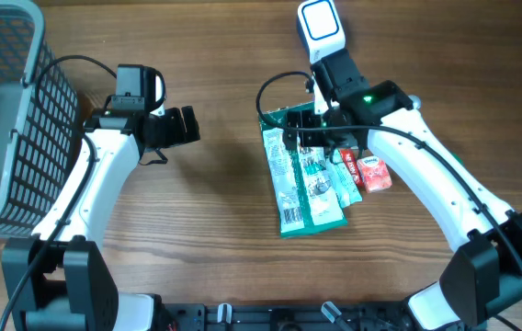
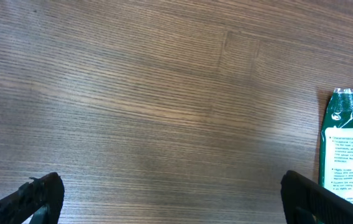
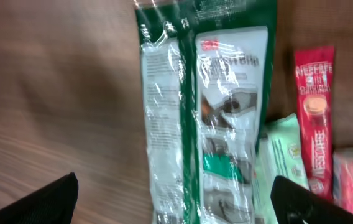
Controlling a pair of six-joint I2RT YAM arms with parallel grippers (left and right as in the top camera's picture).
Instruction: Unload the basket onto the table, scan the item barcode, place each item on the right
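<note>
While both claws gape, L gripper (image 2: 170, 183) over bare table (image 2: 133, 93), R gripper (image 3: 173, 193) above the green packet (image 3: 226, 112) in the pile, you risk pinching neighbouring sachets (image 3: 313, 112) too; crinkly film may hide the barcode from the scanner (image 1: 320, 23).

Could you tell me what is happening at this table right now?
The right gripper hangs open over a pile of green packets, with a red coffee stick beside them; it holds nothing. The left gripper is open over bare table. The scanner lies beyond the pile.
</note>
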